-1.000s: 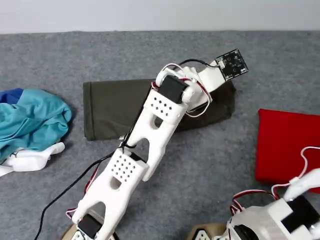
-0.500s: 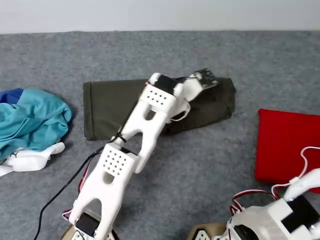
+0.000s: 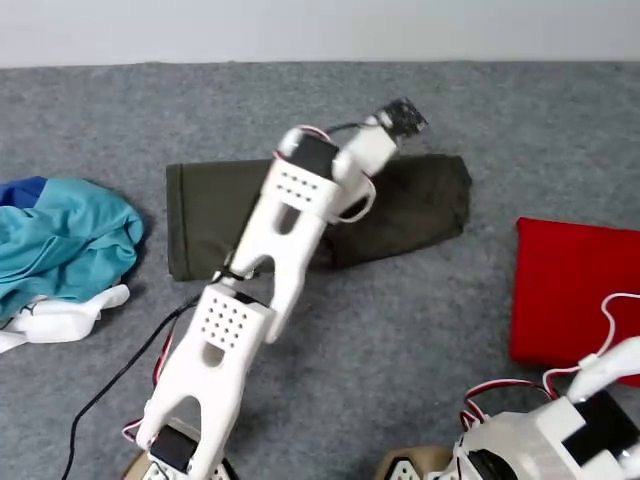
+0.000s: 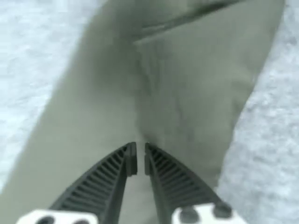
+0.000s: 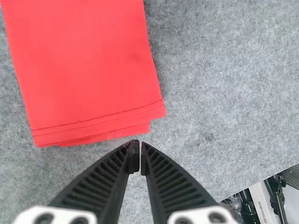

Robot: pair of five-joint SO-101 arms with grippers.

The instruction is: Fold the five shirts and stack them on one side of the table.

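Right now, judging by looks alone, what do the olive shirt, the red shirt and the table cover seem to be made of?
Olive shirt: matte soft cloth, probably cotton; it creases and shows seams. Red shirt: thin matte fabric, with stitched hem lines. Table cover: grey felt or short-pile carpet, by its fuzzy flecked surface.

Robotics test bench: two white plastic arms, the left arm (image 3: 270,260) at centre and the right arm (image 3: 560,430) at lower right, trail exposed wires (image 3: 115,385) across a desk (image 3: 430,320) covered in gray felt. A plain pale wall (image 3: 300,30) runs along the top of the frame.
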